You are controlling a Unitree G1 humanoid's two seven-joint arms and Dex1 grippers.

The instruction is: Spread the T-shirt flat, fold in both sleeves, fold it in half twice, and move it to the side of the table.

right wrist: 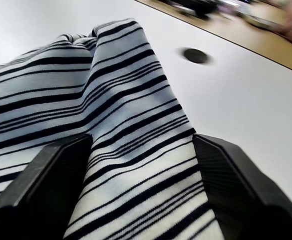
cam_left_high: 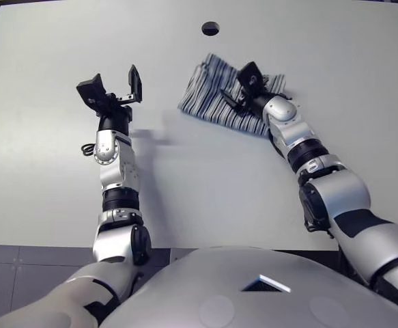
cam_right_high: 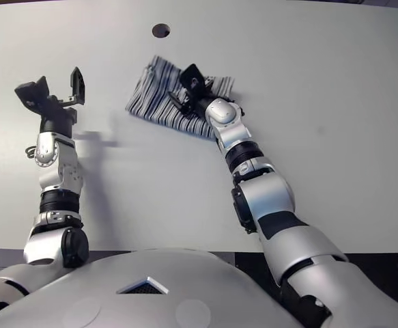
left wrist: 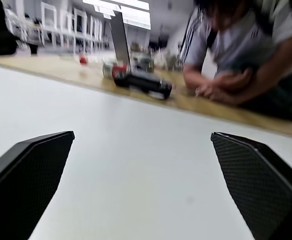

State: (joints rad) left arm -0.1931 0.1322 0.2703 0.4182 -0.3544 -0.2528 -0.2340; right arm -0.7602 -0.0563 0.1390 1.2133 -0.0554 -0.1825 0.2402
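Note:
The T-shirt, blue-white with dark stripes, lies folded into a small bundle on the white table, at the far middle. My right gripper holds the bundle by its right part and is moving it quickly. In the right wrist view its fingers stand apart, with the striped cloth gripped between them. My left gripper is held up over the table left of the shirt, a clear gap away. It is open with nothing between its fingers.
A round dark cable hole sits in the table just beyond the shirt. Bare white tabletop stretches left, right and in front of the bundle. The table's front edge runs near my body.

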